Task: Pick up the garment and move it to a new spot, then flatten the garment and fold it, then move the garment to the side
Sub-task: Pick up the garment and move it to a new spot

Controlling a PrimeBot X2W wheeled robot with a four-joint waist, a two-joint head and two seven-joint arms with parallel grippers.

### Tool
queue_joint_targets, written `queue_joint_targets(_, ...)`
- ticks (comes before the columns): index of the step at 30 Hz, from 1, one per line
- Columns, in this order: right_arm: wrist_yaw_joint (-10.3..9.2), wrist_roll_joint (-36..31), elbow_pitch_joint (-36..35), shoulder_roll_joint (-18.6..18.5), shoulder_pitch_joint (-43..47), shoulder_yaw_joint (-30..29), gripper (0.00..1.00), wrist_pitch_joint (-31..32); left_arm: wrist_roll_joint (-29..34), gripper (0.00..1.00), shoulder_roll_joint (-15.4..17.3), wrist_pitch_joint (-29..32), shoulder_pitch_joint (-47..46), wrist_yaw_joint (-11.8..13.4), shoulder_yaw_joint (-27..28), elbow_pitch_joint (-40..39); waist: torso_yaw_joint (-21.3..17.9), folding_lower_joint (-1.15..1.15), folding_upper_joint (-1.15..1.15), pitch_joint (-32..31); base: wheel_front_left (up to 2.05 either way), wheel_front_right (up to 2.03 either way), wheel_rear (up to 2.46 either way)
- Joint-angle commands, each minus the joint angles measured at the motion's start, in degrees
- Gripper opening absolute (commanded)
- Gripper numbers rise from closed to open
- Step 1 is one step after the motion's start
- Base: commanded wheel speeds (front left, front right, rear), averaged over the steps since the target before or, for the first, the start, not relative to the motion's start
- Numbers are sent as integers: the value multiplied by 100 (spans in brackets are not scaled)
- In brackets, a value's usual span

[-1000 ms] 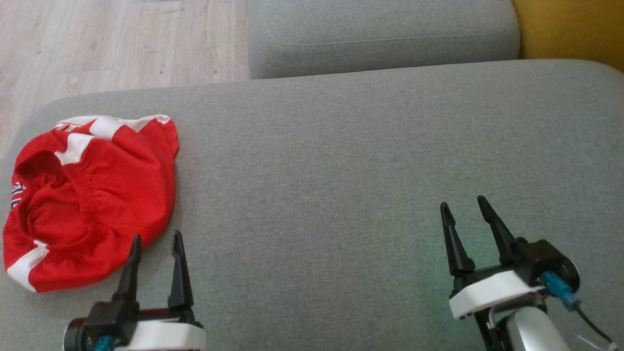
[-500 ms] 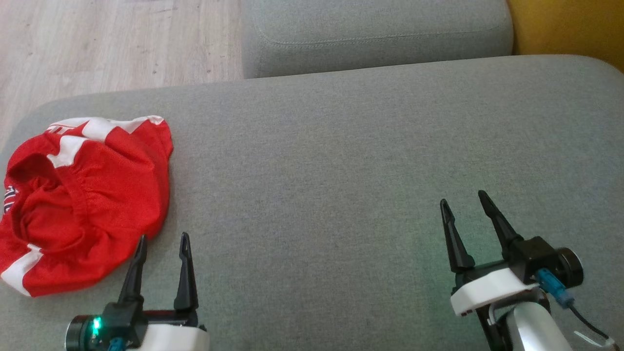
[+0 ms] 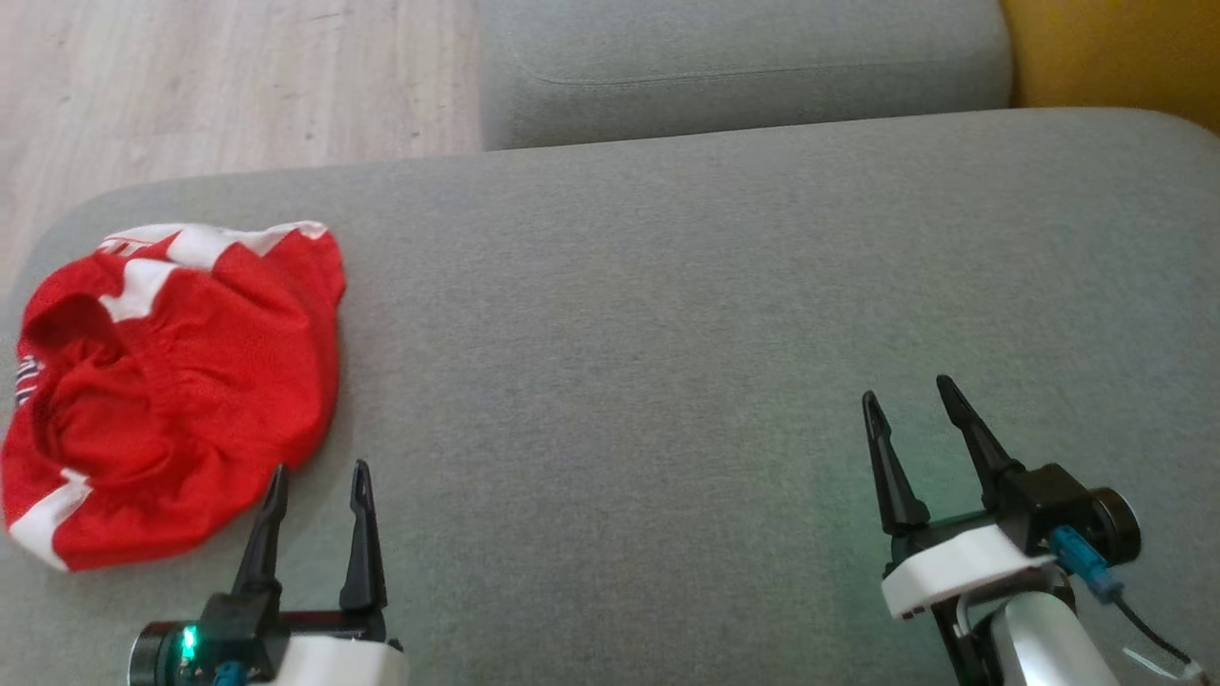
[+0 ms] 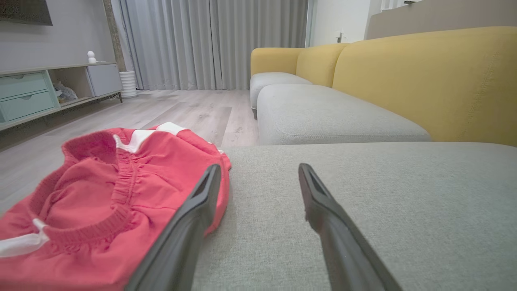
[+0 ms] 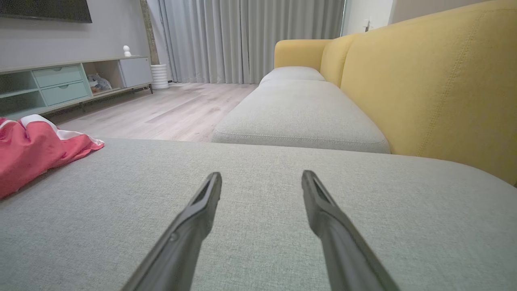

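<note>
The red garment (image 3: 176,391), trimmed in white, lies crumpled at nine o'clock on the grey sofa cushion (image 3: 667,314). A dark-and-white print on its nine o'clock edge is too blurred to read. The left gripper (image 3: 319,472) stands wide and empty at seven o'clock, just beside the hem. The right gripper (image 3: 907,393), equally wide and empty, is at four o'clock, well apart.

Head view: high, looking steeply down on grey fabric sofa seat (image 3: 667,333).
Wrist views: low, close, looking along it.
Shared: seat, red-and-white fabric garment (image 3: 172,400).
</note>
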Motion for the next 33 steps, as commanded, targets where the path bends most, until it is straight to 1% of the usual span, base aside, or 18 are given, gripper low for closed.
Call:
queue_joint_targets(1, -4, 42, -170, -49, -211, 135, 100, -64, -15, 100, 52, -55, -206, 55, 212, -135, 88, 0, 0, -15, 0, 0, 0)
queue_joint_targets(5, -4, 23, -170, -49, -134, 154, 100, -64, -55, 100, 52, -55, -216, 131, 203, -98, 448, 0, 0, -75, 0, 0, 0)
queue_joint_targets(9, -4, -36, -198, -49, -57, 201, 100, -64, -97, 100, 52, -55, -169, 177, 210, -138, 936, 0, 0, -138, 0, 0, 0)
queue_joint_targets(15, -4, 20, -291, -49, 32, 131, 100, -65, -72, 100, 52, -55, -87, 269, 282, -255, 1769, 0, 0, -171, 0, 0, 0)
queue_joint_targets(20, -4, 40, -350, -49, 58, 140, 100, -65, -81, 100, 52, -55, 5, 345, 381, -365, 2306, 0, 0, -180, 0, 0, 0)
queue_joint_targets(27, -4, 32, -391, -49, 83, 56, 100, -65, -127, 100, 52, -55, 67, 456, 429, -498, 2761, 0, 0, -73, 0, 0, 0)
queue_joint_targets(30, -4, -6, -403, -49, 76, 7, 100, -65, -165, 100, 52, -55, 44, 494, 445, -588, 2844, 0, 0, 2, 0, 0, 0)
queue_joint_targets(33, -4, -123, -379, -49, 40, -10, 100, -65, -162, 100, 52, -55, -36, 512, 463, -842, 2927, 0, 0, 149, 0, 0, 0)
